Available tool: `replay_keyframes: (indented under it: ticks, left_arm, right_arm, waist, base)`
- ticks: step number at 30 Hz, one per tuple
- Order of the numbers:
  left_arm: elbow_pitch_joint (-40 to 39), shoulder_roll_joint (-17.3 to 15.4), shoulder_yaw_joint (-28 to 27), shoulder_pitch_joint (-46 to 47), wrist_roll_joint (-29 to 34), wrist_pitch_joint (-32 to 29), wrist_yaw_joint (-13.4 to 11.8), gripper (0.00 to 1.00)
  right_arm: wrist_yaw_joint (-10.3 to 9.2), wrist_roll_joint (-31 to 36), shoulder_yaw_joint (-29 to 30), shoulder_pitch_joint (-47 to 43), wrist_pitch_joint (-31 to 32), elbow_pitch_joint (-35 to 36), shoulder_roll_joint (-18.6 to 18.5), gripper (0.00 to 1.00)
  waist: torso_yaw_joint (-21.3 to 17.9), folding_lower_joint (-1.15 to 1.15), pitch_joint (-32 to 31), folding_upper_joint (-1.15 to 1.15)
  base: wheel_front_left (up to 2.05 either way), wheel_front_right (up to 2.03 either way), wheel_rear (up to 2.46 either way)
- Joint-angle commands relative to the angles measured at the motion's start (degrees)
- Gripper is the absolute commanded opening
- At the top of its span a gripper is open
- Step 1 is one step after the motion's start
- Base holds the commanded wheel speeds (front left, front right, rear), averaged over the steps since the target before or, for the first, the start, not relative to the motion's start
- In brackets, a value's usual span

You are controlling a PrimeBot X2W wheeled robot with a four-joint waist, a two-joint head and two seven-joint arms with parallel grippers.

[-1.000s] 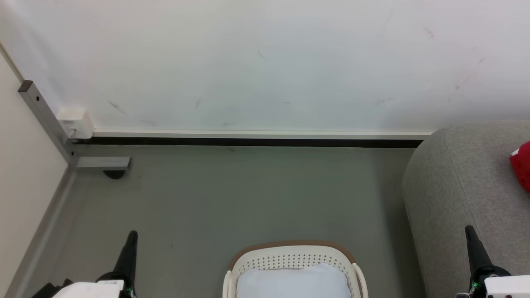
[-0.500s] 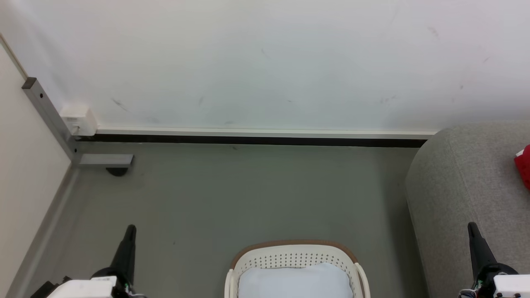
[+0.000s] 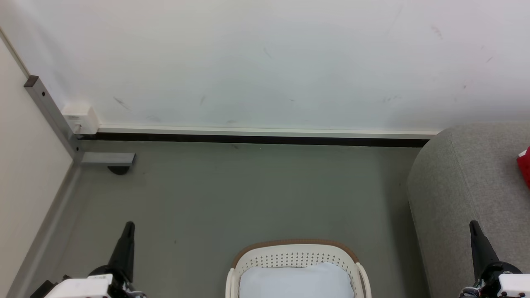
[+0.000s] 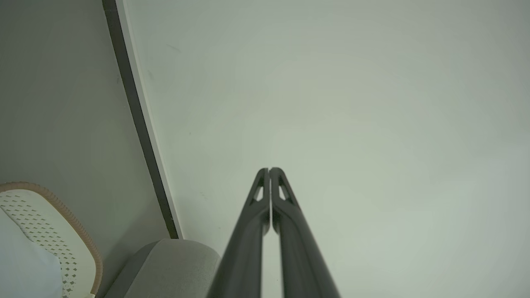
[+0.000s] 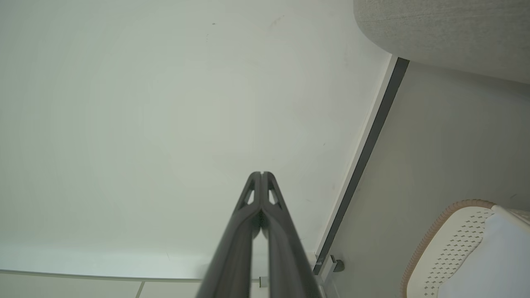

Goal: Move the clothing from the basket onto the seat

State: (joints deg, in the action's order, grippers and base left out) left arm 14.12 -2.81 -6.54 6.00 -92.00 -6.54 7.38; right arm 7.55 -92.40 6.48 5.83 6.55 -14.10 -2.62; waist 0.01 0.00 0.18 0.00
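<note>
Left gripper [image 4: 269, 170] and right gripper [image 5: 261, 174] both have their fingers pressed together on nothing, low on either side of the basket [image 3: 296, 253] and pointing toward the wall [image 3: 265, 62]. Pale padding [image 3: 296, 283] lies in the basket. A bit of red clothing [image 3: 525, 166] sits on the seat [image 3: 459, 186] - right at the head view's right edge.

Left end effector [image 3: 129, 225] closed, empty; right end effector [image 3: 473, 224] likewise.
</note>
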Motion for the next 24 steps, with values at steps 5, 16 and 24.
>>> replay_keyframes:
  ticks: [5, 16, 24]
  left_arm:
    - [-0.19, -0.1, -0.14, 0.49, -0.74, -0.22, 0.3, 0.0]
    - [-0.19, -0.1, -0.13, 0.48, -0.75, -0.22, 0.3, 0.0]
    - [-0.19, -0.11, -0.13, 0.48, -0.75, -0.22, 0.3, 0.0]
  right_arm:
    - [-0.12, -0.04, 0.22, 0.71, 0.16, 0.29, -0.48, 0.0]
    - [-0.12, -0.04, 0.22, 0.71, 0.16, 0.29, -0.48, 0.0]
    - [-0.12, -0.04, 0.22, 0.7, 0.16, 0.29, -0.48, 0.0]
  waist:
    - [-0.01, 0.0, 0.0, 0.0]
    - [-0.01, 0.0, 0.0, 0.0]
    - [-0.01, 0.0, 0.0, 0.0]
  base:
    - [0.0, 0.0, 0.0]
    - [0.0, 0.0, 0.0]
    - [0.0, 0.0, 0.0]
